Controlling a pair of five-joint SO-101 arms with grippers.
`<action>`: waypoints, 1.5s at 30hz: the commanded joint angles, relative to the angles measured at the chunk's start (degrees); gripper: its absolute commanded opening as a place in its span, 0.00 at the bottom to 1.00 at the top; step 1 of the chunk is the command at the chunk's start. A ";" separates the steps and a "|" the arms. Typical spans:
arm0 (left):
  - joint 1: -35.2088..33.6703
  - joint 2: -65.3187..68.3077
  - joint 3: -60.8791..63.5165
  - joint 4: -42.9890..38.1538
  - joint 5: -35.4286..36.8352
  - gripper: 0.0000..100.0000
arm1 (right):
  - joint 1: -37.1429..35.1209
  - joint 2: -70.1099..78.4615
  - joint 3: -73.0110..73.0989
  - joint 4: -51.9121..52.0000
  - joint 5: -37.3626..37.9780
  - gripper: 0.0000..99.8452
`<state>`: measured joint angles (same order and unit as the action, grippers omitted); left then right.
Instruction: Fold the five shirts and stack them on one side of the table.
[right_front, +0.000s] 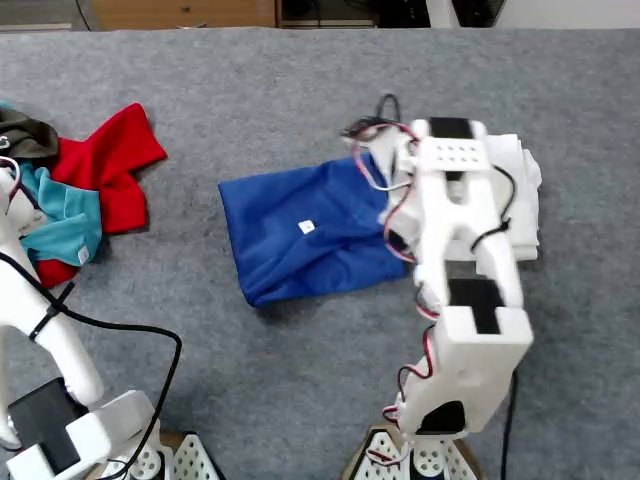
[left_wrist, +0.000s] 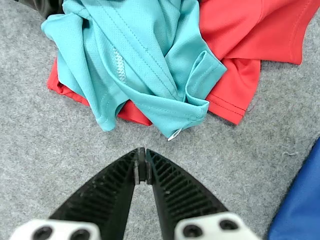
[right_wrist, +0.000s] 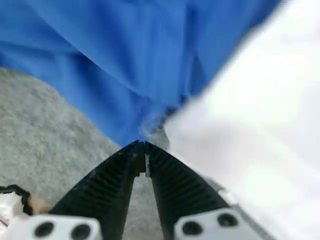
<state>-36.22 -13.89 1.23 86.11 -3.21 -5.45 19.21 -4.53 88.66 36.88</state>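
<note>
**Limp, light shirts, best taken by hems and corners**

The right end effector (right_wrist: 145, 151) has its jaws pressed together, tips sitting where the edge of the blue shirt (right_front: 300, 235) meets the white shirt (right_wrist: 250, 150). Whether a thin fold of cloth is caught between them cannot be made out. The left end effector (left_wrist: 141, 167) is also pressed together and holds nothing. It hangs over bare bench (right_front: 300, 400), just short of the teal shirt (left_wrist: 145, 55).

The blue shirt lies partly folded near the middle of the bench, its right edge touching the white shirt, which sits folded at the right side. The teal shirt is crumpled on top of the red shirt (left_wrist: 250, 30) at the left, with a dark garment (right_front: 25, 135) beside them.

All of this looks like thin, smooth sports fabric: light, floppy, likely to slide and sag. A stitched hem, sleeve cuff or corner probably gives the surest hold, and a pinch in the middle would likely bunch the cloth.

The right arm covers much of the white shirt and the blue shirt's right edge. The dark garment is cut off at the frame edge, and the red shirt's shape under the teal one is hidden.
</note>
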 joint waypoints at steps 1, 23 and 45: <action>0.09 -2.07 -0.44 0.44 -0.18 0.02 | -5.58 -2.33 -6.02 -4.13 -4.92 0.00; -0.09 -8.84 1.67 0.18 -0.35 0.02 | -7.08 21.76 -20.53 11.87 -8.18 0.00; 0.09 -8.75 1.67 0.00 -0.35 0.02 | 1.45 -7.43 30.37 -10.37 -0.79 0.00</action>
<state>-36.22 -21.10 3.16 86.20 -3.21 -7.12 17.10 21.32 81.01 35.30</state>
